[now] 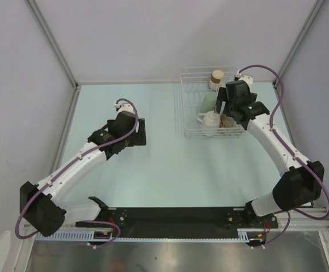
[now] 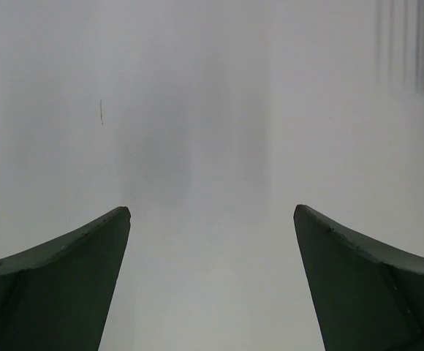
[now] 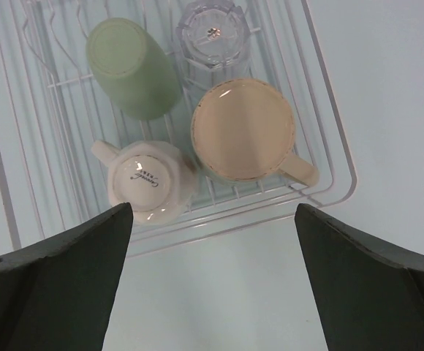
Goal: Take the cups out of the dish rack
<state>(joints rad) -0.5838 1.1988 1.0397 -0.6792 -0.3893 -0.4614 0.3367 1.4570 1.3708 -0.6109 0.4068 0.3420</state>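
The white wire dish rack point(image 1: 190, 122) stands at the back right and also shows in the right wrist view point(image 3: 335, 157). In it are a tan brown-topped cup point(image 1: 216, 78), a pale green cup point(image 1: 208, 101), a white handled cup point(image 1: 210, 121) and a cream mug point(image 1: 228, 120) partly hidden by my arm. In the right wrist view the green cup point(image 3: 133, 67) and the white cup point(image 3: 148, 181) stand upside down. My right gripper point(image 3: 212, 219) is open and empty above the rack point(image 1: 221, 105). My left gripper point(image 2: 212, 212) is open and empty over bare table point(image 1: 139, 132).
A clear glass point(image 3: 212, 33) stands upside down in the rack behind the cream mug. Grey walls close in the table at the back and sides. The rack's wires point(image 2: 417, 44) show at the top right of the left wrist view.
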